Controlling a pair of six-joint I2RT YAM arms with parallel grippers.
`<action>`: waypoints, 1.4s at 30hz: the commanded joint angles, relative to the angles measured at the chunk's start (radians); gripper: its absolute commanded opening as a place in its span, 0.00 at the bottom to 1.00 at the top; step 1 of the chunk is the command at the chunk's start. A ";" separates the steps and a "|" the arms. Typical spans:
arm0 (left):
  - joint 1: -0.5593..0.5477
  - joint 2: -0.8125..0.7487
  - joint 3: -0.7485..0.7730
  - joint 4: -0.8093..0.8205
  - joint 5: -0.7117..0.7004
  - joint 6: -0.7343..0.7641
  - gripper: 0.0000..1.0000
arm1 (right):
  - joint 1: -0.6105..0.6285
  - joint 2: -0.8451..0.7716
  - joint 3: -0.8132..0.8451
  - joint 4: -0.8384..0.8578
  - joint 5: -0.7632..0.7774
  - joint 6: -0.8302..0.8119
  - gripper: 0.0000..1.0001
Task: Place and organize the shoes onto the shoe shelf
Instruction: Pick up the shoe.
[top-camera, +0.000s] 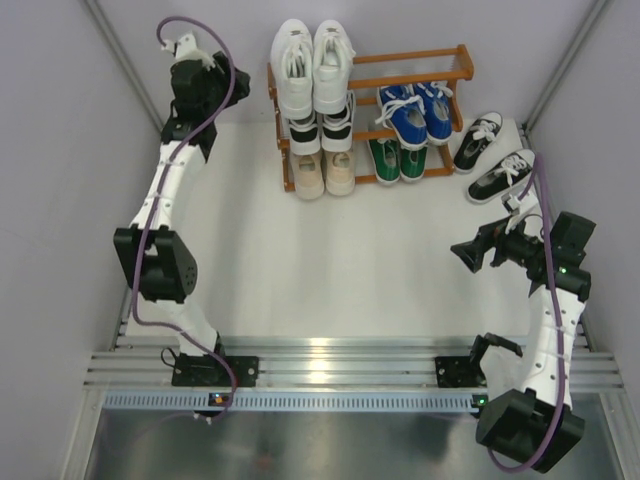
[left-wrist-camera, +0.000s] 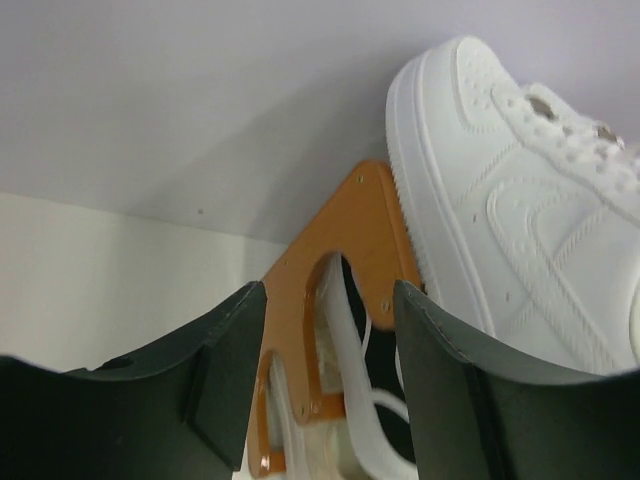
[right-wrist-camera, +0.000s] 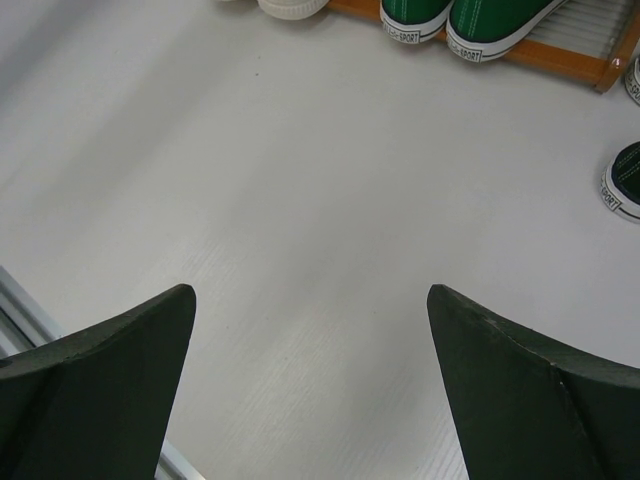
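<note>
The shoe shelf (top-camera: 420, 55) stands at the back of the table. It holds white shoes (top-camera: 312, 65) on top, a black pair (top-camera: 322, 130) and blue shoes (top-camera: 415, 112) in the middle, and beige shoes (top-camera: 323, 172) and green shoes (top-camera: 398, 158) at the bottom. Another black pair (top-camera: 490, 158) lies on the table right of the shelf. My left gripper (top-camera: 232, 85) hangs open and empty just left of the shelf. In the left wrist view, the shelf's end panel (left-wrist-camera: 355, 225) and a white shoe (left-wrist-camera: 500, 200) show beyond the left gripper (left-wrist-camera: 330, 290). My right gripper (top-camera: 465, 255) is open over bare table.
Grey walls close in the table at the back and on both sides. In the right wrist view the green shoes (right-wrist-camera: 470, 25) and the shelf's bottom bar (right-wrist-camera: 560, 55) lie ahead, with two black shoes' toes (right-wrist-camera: 625, 180) at the right edge. A metal rail (top-camera: 330, 365) runs along the near edge.
</note>
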 joint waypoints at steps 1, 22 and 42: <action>0.032 -0.242 -0.212 0.102 0.118 -0.008 0.60 | -0.021 0.021 0.029 -0.023 -0.001 -0.046 0.99; 0.037 -1.304 -1.295 -0.085 0.226 0.156 0.92 | 0.013 0.731 0.619 0.103 0.654 0.534 0.64; 0.026 -1.244 -1.294 -0.096 0.221 0.181 0.92 | 0.108 1.136 0.719 0.300 0.863 0.682 0.62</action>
